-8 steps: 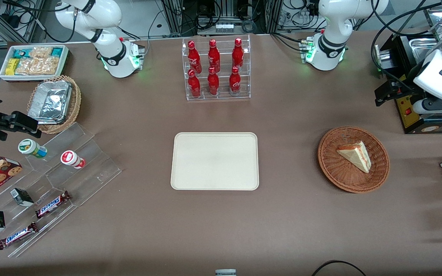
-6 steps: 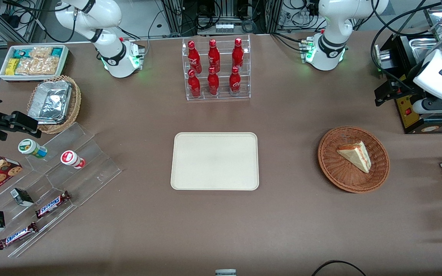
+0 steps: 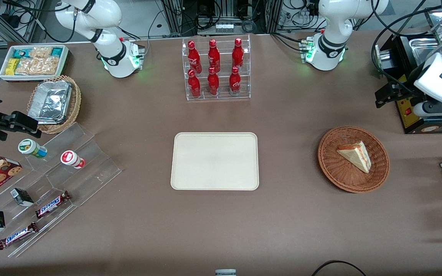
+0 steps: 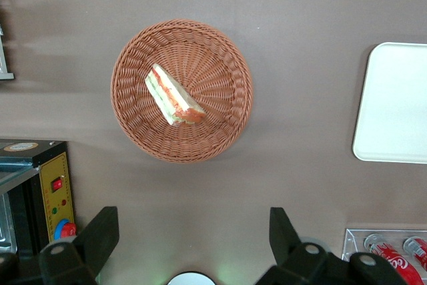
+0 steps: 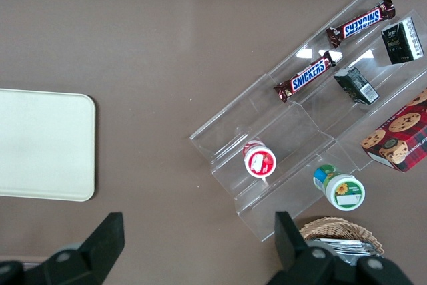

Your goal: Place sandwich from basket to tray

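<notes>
gripper [image 4: 190,245]: fingers spread apart, holding nothing, high above the table
sandwich [image 3: 354,155]: lying in basket [image 3: 330,166]
tray [image 3: 215,161]: bare, well apart from basket
bottle rack [image 3: 216,69]: farther from the camera than tray

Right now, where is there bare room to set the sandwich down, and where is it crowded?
The tray is bare all over. Open tabletop lies between it and the basket holding the sandwich. The snack shelves toward the parked arm's end are crowded. The end effector hangs open, high above the table beside the basket.
</notes>
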Motion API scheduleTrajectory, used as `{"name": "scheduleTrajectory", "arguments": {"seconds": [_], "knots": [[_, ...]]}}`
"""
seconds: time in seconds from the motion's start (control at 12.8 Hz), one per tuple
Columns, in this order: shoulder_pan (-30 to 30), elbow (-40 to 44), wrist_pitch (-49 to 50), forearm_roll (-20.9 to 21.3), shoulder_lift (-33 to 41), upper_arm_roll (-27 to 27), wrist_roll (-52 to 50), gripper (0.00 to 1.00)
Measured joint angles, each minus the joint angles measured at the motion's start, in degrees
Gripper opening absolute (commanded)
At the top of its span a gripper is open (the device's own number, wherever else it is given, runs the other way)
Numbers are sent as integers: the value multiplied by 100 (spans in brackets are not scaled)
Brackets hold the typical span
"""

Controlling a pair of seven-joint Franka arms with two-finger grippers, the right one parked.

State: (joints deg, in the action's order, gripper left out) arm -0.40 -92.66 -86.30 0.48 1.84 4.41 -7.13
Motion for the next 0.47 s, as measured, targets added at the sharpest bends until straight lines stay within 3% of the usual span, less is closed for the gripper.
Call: {"name": "scheduleTrajectory", "arguments": {"seconds": [0.47], "knots": [[26,-129,-317,13,-592,-471,-513,100]]}}
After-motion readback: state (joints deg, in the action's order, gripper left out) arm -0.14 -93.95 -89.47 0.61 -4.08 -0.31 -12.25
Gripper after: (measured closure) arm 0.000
